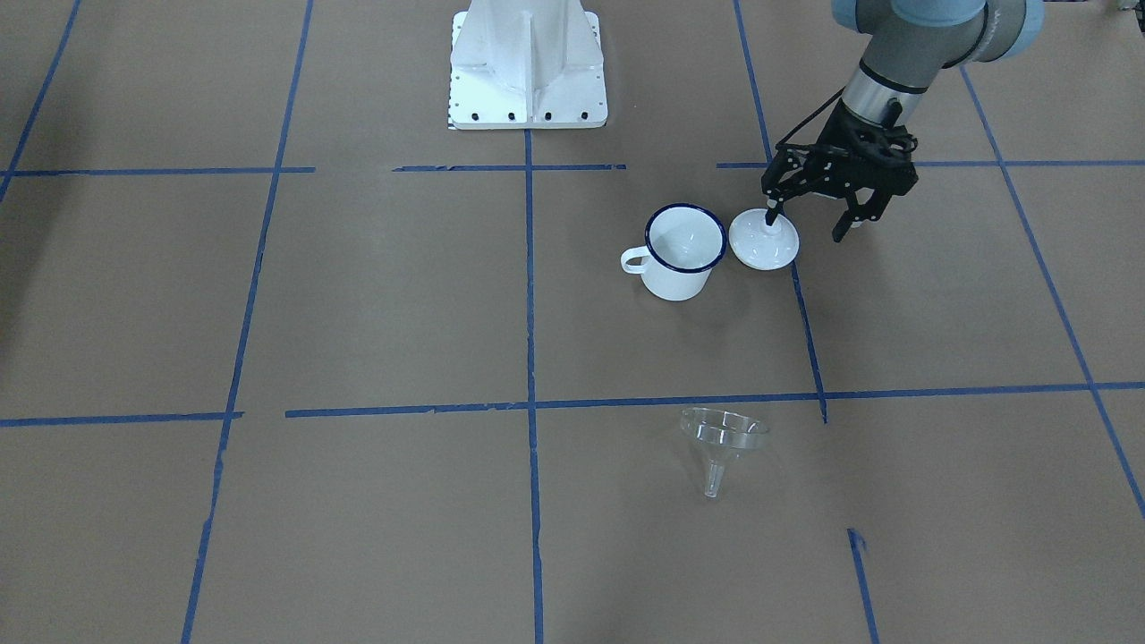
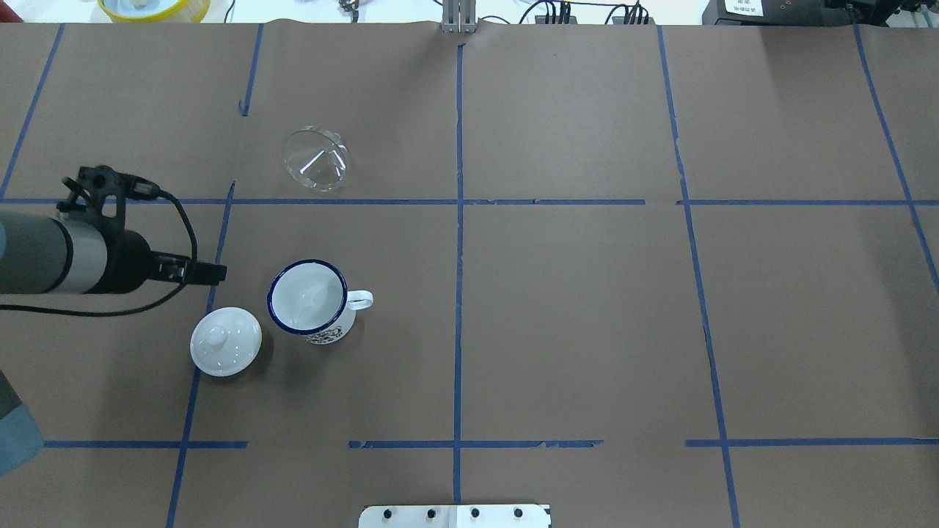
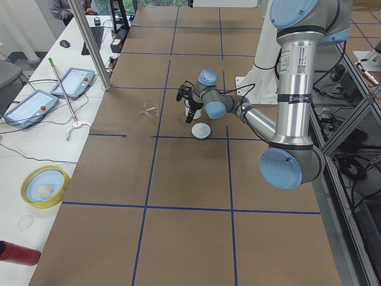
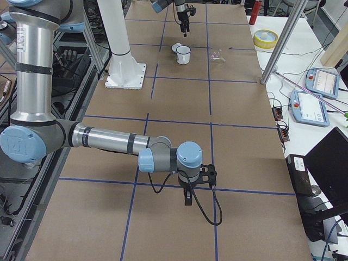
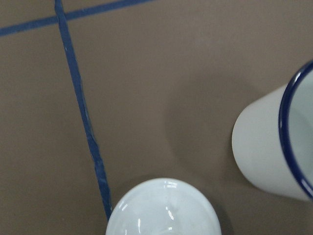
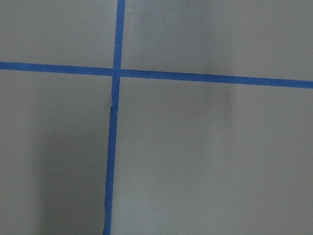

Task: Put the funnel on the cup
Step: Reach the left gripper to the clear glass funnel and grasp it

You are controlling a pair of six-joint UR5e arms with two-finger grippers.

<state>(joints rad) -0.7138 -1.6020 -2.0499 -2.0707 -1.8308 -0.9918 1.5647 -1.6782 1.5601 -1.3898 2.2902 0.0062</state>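
Observation:
The clear funnel (image 1: 723, 434) lies on its side on the brown table, apart from the cup; it also shows in the overhead view (image 2: 315, 158). The white cup (image 1: 684, 250) with a dark blue rim stands upright and empty, also in the overhead view (image 2: 308, 297) and at the right edge of the left wrist view (image 5: 288, 142). My left gripper (image 1: 809, 219) is open and empty, well above the table just beside the white knobbed lid (image 1: 763, 240). My right gripper (image 4: 187, 196) shows only in the exterior right view, far from these things; it is open and empty.
The lid (image 2: 226, 341) lies on the table touching or nearly touching the cup's side away from the handle. The robot's white base (image 1: 528, 72) stands at the table's edge. Blue tape lines (image 1: 530, 402) cross the brown paper.

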